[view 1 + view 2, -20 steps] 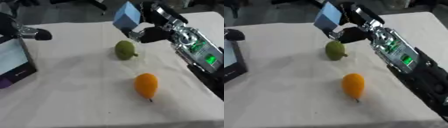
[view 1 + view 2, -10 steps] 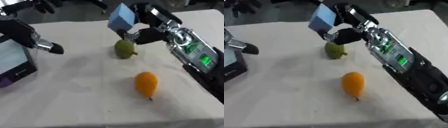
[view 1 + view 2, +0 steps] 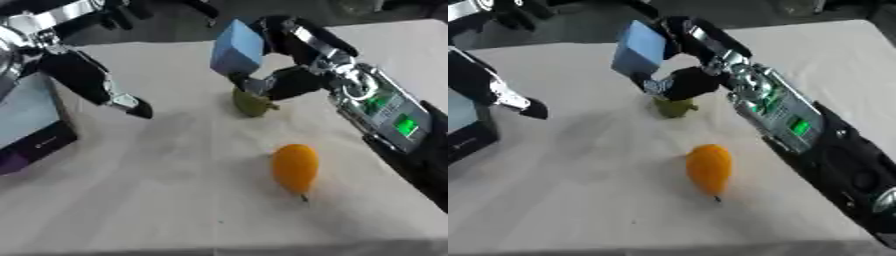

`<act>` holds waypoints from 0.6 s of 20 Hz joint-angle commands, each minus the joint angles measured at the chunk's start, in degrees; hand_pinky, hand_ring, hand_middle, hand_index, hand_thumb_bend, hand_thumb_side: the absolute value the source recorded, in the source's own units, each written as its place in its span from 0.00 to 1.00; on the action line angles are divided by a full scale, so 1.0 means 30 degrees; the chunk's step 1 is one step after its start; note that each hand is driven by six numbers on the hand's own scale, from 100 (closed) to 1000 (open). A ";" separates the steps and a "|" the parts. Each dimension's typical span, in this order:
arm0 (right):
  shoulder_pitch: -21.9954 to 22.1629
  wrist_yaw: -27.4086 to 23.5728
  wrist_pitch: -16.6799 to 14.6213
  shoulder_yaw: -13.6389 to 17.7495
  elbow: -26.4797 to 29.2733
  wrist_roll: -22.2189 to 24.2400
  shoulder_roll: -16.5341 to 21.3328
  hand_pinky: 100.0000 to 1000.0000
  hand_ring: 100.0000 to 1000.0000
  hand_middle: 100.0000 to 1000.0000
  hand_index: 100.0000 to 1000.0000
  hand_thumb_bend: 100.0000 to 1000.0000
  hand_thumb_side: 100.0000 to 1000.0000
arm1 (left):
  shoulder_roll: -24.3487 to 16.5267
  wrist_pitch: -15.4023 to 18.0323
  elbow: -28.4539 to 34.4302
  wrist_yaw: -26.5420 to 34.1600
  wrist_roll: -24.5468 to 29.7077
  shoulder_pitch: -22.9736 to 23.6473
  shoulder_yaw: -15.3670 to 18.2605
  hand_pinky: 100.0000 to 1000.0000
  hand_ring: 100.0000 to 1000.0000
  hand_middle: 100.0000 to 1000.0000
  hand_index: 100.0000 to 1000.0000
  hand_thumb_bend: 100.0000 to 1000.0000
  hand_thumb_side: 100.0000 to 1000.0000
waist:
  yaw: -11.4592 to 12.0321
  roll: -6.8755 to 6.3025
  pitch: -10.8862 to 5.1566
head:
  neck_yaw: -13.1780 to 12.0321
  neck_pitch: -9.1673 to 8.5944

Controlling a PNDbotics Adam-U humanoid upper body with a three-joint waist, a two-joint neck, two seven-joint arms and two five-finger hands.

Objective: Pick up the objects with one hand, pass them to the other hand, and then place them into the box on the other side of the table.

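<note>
My right hand [image 3: 293, 75] is shut on a light blue block [image 3: 236, 47] and holds it in the air above the table's middle. Just below it a green pear-shaped fruit [image 3: 251, 104] lies on the white cloth, partly hidden by the thumb. An orange fruit [image 3: 295, 167] lies nearer to me. My left hand [image 3: 92, 80] reaches in from the upper left with straight fingers, its tips a short way left of the block and holding nothing.
A dark box [image 3: 31, 127] with a pale inner surface stands at the left edge of the table. The white cloth [image 3: 175, 200] covers the table, whose front edge runs along the bottom of the view.
My right hand has carried the blue block leftward. My left hand has come further in from the left, toward the block. The two fruits have stayed put.
</note>
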State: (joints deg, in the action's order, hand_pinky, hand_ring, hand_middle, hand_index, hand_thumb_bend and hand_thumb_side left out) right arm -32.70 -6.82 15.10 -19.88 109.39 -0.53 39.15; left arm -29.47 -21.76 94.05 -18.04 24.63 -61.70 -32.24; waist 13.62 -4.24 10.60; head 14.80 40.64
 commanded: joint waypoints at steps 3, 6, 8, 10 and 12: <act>-0.0150 0.0445 -0.0426 0.0001 0.0688 0.0142 0.0477 0.71 0.63 0.40 0.44 0.16 0.00 | 0.0207 0.0034 -0.0069 -0.0364 -0.0075 -0.0636 -0.0171 0.84 0.80 0.81 0.86 0.85 0.12 | 0.0056 -0.0261 -0.0519 | -0.0027 0.0105; -0.0264 0.0616 -0.0565 -0.0160 0.0746 0.0260 0.0373 0.71 0.63 0.40 0.44 0.16 0.00 | 0.0600 0.0082 -0.0139 -0.0365 0.0014 -0.0702 -0.0255 0.84 0.80 0.81 0.87 0.85 0.11 | 0.0062 -0.0281 -0.0468 | -0.0025 0.0156; -0.0331 0.0775 -0.0659 -0.0250 0.0779 0.0316 0.0312 0.71 0.63 0.40 0.44 0.16 0.00 | 0.0836 0.0083 -0.0171 -0.0397 0.0040 -0.0769 -0.0292 0.84 0.80 0.81 0.87 0.85 0.11 | 0.0066 -0.0296 -0.0431 | -0.0020 0.0188; -0.0403 0.0909 -0.0748 -0.0328 0.0797 0.0329 0.0258 0.72 0.63 0.40 0.44 0.16 0.00 | 0.1050 0.0069 -0.0244 -0.0459 0.0069 -0.0837 -0.0326 0.85 0.80 0.81 0.87 0.85 0.11 | 0.0068 -0.0315 -0.0395 | -0.0030 0.0203; -0.0476 0.1008 -0.0821 -0.0403 0.0804 0.0326 0.0191 0.72 0.63 0.40 0.44 0.15 0.00 | 0.1281 0.0050 -0.0374 -0.0544 0.0088 -0.0901 -0.0347 0.85 0.80 0.81 0.87 0.85 0.11 | 0.0075 -0.0326 -0.0357 | -0.0043 0.0198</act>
State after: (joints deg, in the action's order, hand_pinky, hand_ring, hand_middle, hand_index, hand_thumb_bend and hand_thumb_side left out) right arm -33.02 -4.25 13.01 -21.36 110.72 0.45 39.11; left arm -25.38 -21.60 92.90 -19.27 24.76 -63.06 -33.76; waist 13.76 -4.54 10.61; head 14.79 41.20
